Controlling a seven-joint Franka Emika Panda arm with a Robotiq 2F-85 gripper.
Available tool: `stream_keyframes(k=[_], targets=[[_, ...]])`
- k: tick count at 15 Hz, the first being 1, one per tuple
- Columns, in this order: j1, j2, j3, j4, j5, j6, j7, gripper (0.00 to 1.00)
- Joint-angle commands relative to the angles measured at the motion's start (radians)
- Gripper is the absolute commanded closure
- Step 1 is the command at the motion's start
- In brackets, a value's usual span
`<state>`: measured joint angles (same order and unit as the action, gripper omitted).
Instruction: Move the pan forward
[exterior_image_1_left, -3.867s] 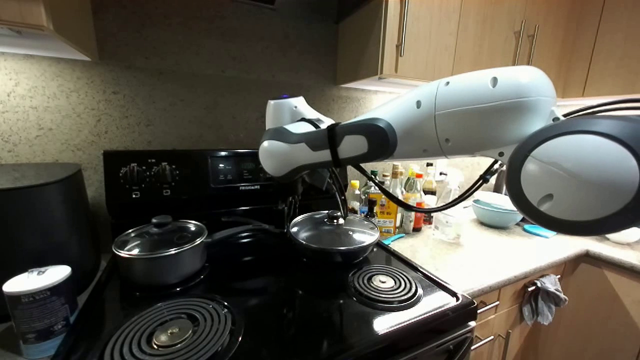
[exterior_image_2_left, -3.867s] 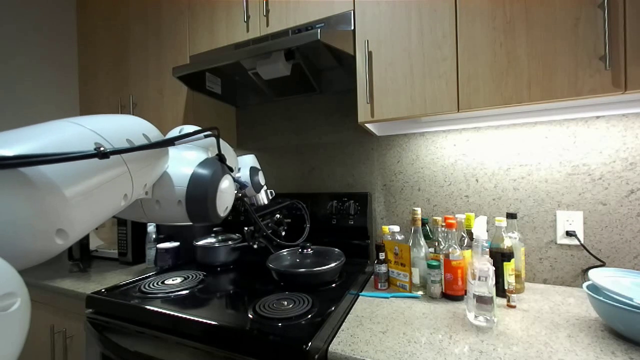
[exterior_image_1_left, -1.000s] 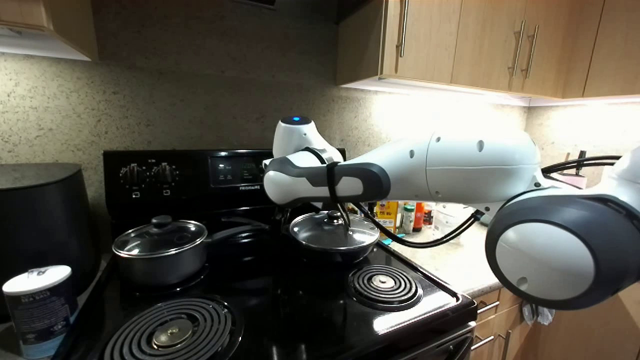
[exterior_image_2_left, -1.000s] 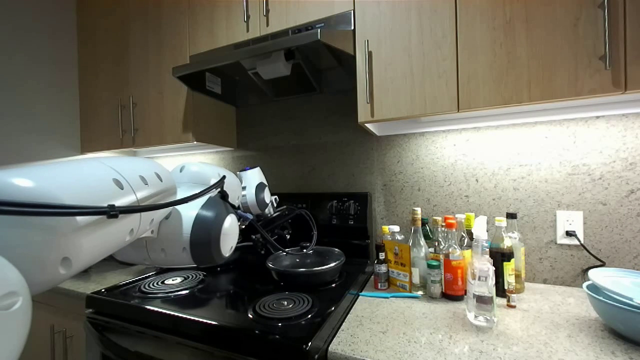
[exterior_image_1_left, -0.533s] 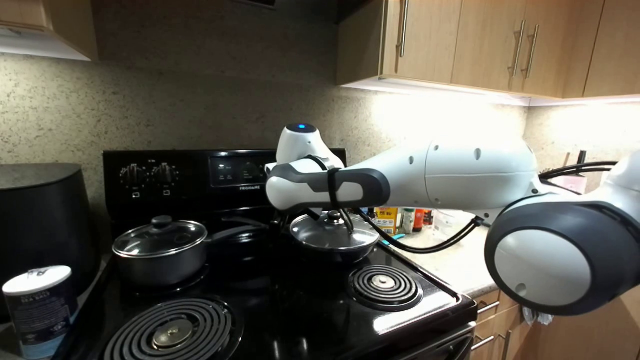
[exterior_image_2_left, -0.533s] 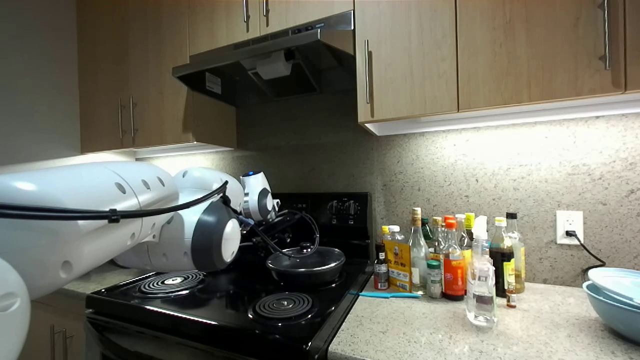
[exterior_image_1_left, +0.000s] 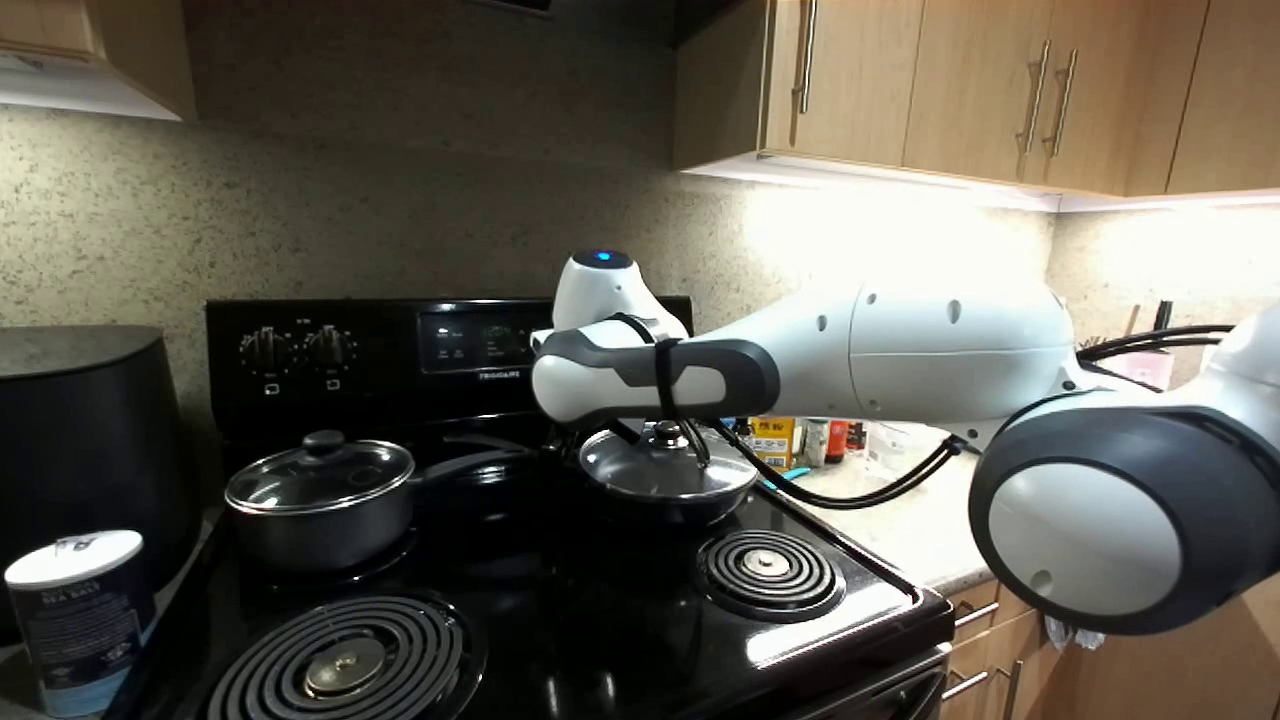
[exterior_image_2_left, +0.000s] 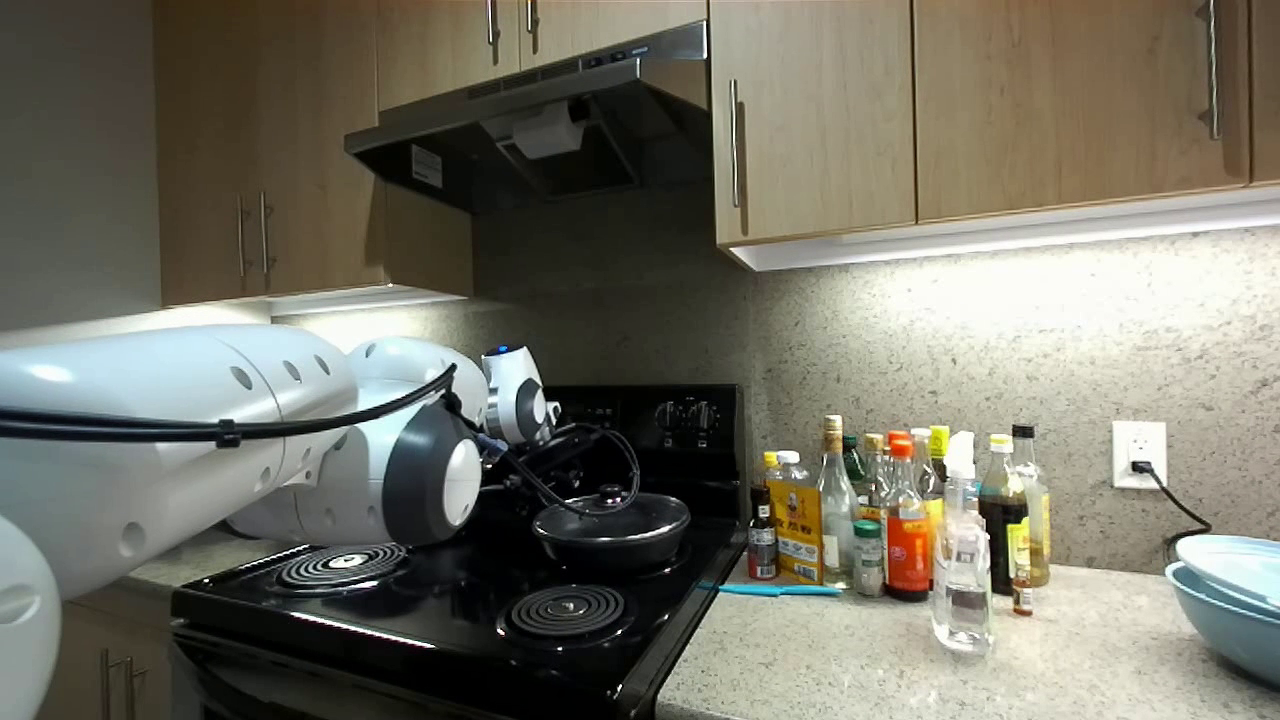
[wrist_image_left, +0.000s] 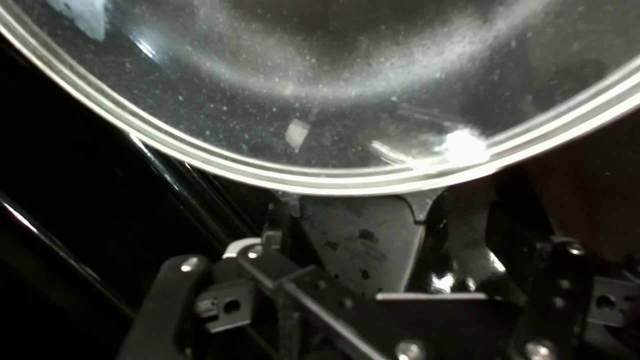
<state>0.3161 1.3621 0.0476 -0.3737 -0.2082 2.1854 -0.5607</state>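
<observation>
Currently | lidded pan (exterior_image_2_left: 610, 548) at back of stove (exterior_image_2_left: 452, 605), pot (exterior_image_1_left: 325, 532) nearby | gripper (wrist_image_left: 395, 220) spread wide | handle (wrist_image_left: 361, 240) between fingers, contact unclear

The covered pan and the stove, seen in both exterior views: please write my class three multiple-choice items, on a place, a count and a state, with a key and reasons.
1. Where does the pan stand?
A) On the counter
B) At the back of the stove
C) Inside a cupboard

2. How many bare burner coils show on the stove?
A) Two
B) Three
C) Four

3. How is the pan's glass lid placed?
A) Upright against the wall
B) Upside down on the counter
C) Covering the pan

Key:
1 B: both exterior views show it near the control panel, behind a front coil.
2 A: both exterior views show just one on each front side.
3 C: its glass spans the pan's top, with the knob uppermost.
</observation>
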Motion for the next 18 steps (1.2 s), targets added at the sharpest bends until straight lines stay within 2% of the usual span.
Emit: stream_keyframes(k=[1,3,13,16,17,18], targets=[[-0.007,-0.003,0.009,-0.007,0.039,-0.023,-0.040,0.25],[-0.009,-0.015,0.012,-0.027,0.044,-0.011,-0.041,0.31],[-0.022,-0.025,0.046,-0.025,0.095,0.009,-0.062,0.96],[-0.018,-0.025,0.031,-0.020,0.087,0.021,-0.050,1.00],[-0.013,-0.026,0.021,-0.021,0.078,0.017,-0.043,0.71],[-0.009,-0.029,0.013,-0.022,0.072,0.009,-0.037,0.74]])
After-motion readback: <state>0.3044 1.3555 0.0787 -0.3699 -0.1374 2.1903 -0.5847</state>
